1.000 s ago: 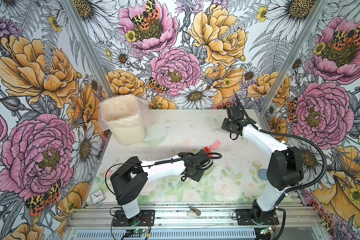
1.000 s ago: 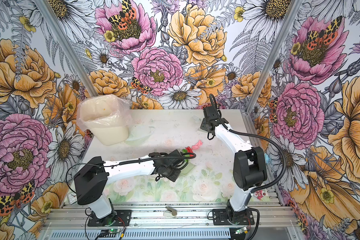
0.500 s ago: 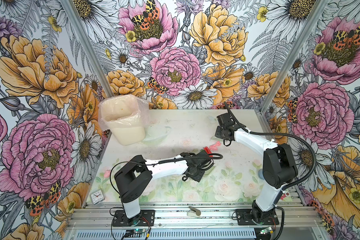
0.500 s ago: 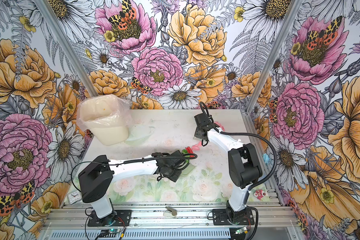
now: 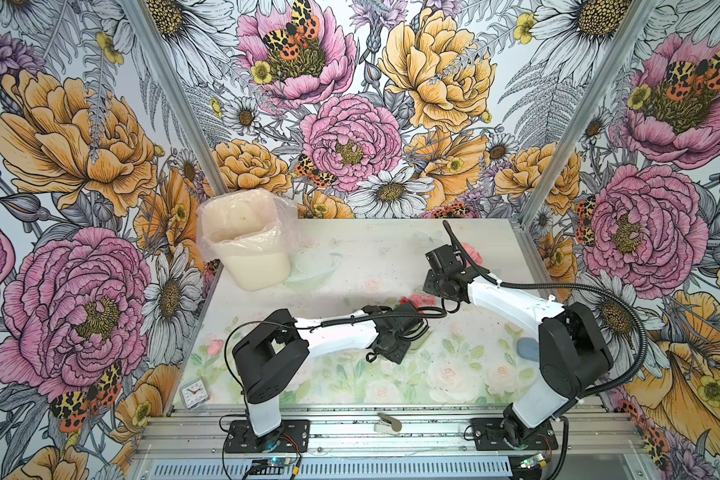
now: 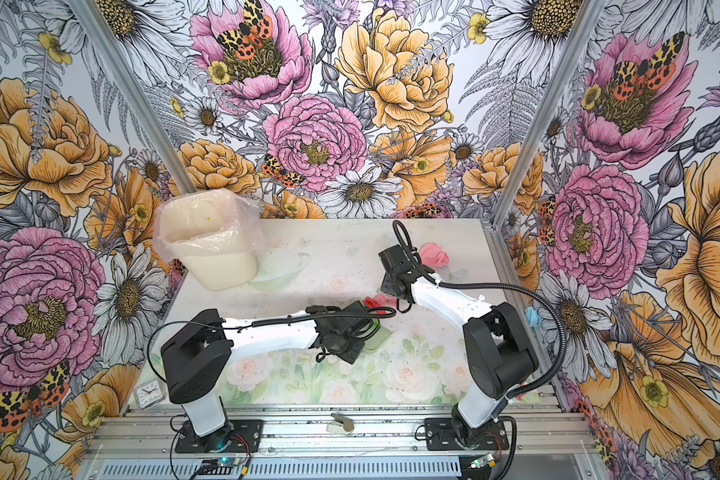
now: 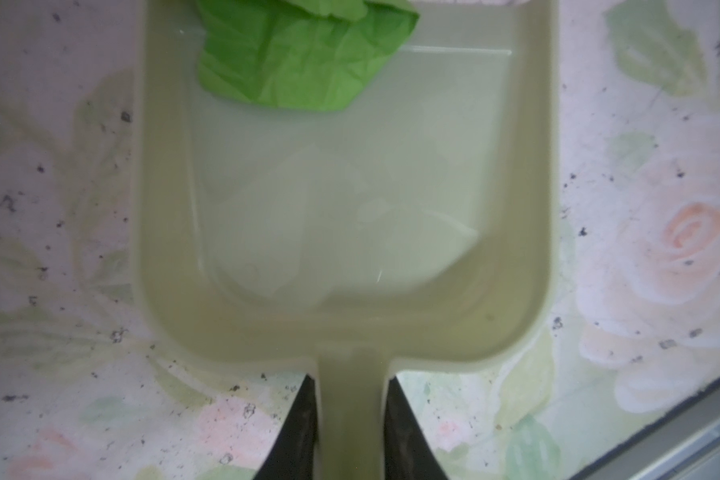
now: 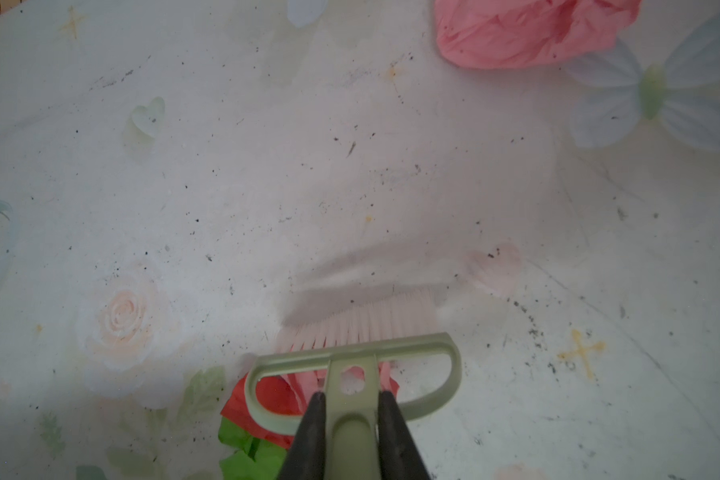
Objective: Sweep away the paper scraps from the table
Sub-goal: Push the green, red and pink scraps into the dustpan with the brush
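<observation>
The left gripper (image 7: 352, 432) has its fingers (image 7: 302, 440) pinching the handle of the pale green dustpan (image 7: 350, 199). The pan lies flat on the desk (image 5: 350, 249) near its centre, open mouth turned towards about 1 or 2 o'clock, so that anything pushed along the surface can slide straight over the lip. The right gripper (image 8: 352, 436) has its fingers clamped on the stem of the matching brush (image 8: 350, 353), with the bristles (image 8: 362, 320) down on the desk just beyond the pan's mouth. The scraps sit between brush and pan, which I judge to be a stroke meant to draw them in. Of the paper scraps, a crumpled green piece (image 7: 300, 54) lies just inside the pan's lip, and red and pink pieces (image 8: 271, 395) crowd under the brush head at the mouth, touching the green. They look like thin, creased, tissue-like wads, probably light enough to skitter aside, hence the pan set low and close. A larger pink wad (image 6: 433, 254) lies loose beyond the brush at about 1 o'clock, near the far right corner. A bluish lump (image 5: 528, 348) at 4 o'clock, by the right arm's elbow, may be another scrap. The lined bin (image 5: 246, 249) stands at 10 o'clock.
</observation>
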Robot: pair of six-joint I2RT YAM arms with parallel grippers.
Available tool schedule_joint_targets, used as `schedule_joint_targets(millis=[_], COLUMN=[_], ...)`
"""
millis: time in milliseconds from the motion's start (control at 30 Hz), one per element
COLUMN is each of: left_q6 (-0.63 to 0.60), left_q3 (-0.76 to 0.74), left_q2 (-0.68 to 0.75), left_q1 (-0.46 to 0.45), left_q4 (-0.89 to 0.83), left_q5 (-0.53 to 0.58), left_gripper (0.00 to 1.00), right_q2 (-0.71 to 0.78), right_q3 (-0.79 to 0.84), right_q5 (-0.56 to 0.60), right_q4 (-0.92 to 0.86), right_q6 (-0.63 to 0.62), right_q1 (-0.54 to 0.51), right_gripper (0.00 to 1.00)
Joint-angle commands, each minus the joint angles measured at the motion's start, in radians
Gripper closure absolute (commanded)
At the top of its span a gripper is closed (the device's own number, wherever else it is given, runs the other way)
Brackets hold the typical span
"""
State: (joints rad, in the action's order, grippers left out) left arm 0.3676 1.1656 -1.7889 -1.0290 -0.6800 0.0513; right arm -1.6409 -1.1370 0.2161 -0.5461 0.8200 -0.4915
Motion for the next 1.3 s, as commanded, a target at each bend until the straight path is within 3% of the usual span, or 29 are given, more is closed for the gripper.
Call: schedule_joint_targets(millis=[0, 400, 1267], left_q6=[0.019, 0.111, 0.111], left_q3=[0.014, -0.070, -0.105], left_q2=[-0.001, 0.047, 0.075], left_q1=[0.011, 0.076, 0.090], left_q4=[0.038, 0.143, 0.153], left_q5=[-0.012, -0.021, 0.002], left_gripper=[1.00, 1.00, 1.00], right_q2=[0.026, 0.058, 0.163], right_q3=[0.025, 0.044, 0.103], right_q5=[-0.038, -0.095, -0.189], right_q4=[-0.007, 0.003, 0.019], right_q6=[0.051, 0.072, 0.059], right_q1=[-0.034, -0.062, -0.047], right_gripper=[1.00, 1.00, 1.00])
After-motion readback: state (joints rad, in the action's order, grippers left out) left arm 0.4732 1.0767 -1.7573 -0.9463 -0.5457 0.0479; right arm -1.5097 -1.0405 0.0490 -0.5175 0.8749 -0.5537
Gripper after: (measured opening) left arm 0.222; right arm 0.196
